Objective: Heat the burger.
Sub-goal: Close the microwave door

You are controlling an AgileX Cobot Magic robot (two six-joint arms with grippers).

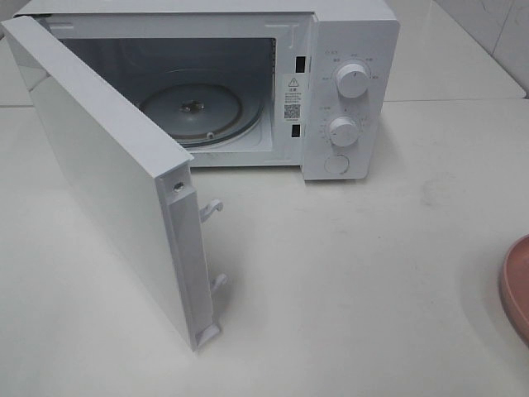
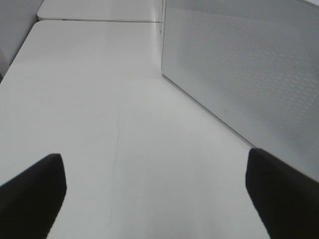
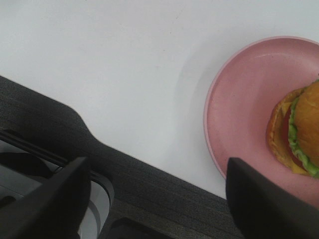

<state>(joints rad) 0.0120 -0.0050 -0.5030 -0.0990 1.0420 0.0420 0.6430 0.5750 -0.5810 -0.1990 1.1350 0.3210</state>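
Apparently, right tool [image 3: 154, 199] open beside burger [image 3: 298, 134].

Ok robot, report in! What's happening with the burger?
Both end effectors open, empty: left, right. Burger sitting on pink plate, not picked up. Microwave door open, turntable bare, nothing in the way.

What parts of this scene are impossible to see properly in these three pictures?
- The burger: right wrist view only, cut off by the frame edge; absent from the high view.
- The pink plate: only a sliver at the high view's edge.
- The microwave dial labels: too small to read.
- The left gripper and right gripper: only dark fingertips show; the arms are out of the high view.
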